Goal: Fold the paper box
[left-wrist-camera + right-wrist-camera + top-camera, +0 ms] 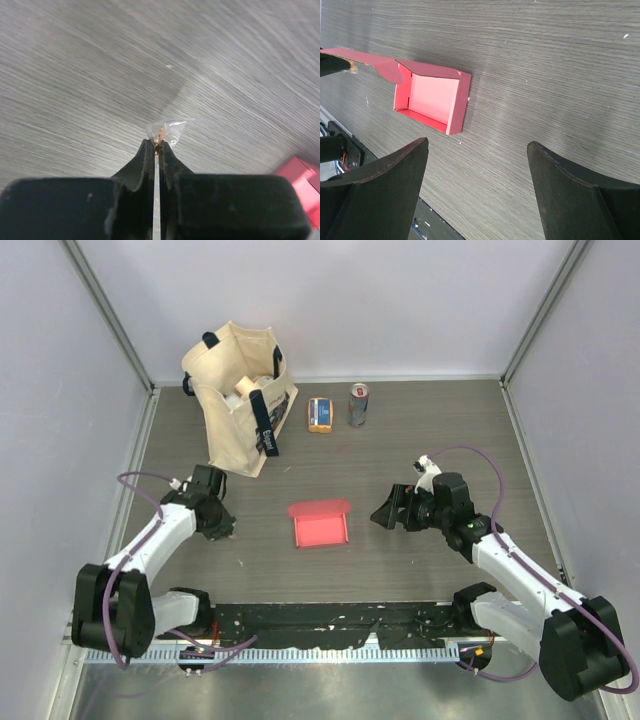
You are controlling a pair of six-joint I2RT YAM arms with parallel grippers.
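The paper box (320,525) is pinkish-red and lies in the middle of the table as an open low tray, with its lid flap standing up from the far side. In the right wrist view the paper box (432,100) lies ahead and to the left, its inside bare. One corner of it (300,177) shows at the right edge of the left wrist view. My left gripper (222,525) is left of the box and apart from it. Its jaws are shut (158,142), with a tiny clear scrap of film at the tips. My right gripper (385,512) is right of the box, wide open (477,143) and empty.
A beige tote bag (240,400) stands at the back left. A small orange-and-blue packet (320,415) and a can (359,405) stand behind the box. A black strip (330,620) runs along the near edge between the arm bases. Walls close in the sides and back.
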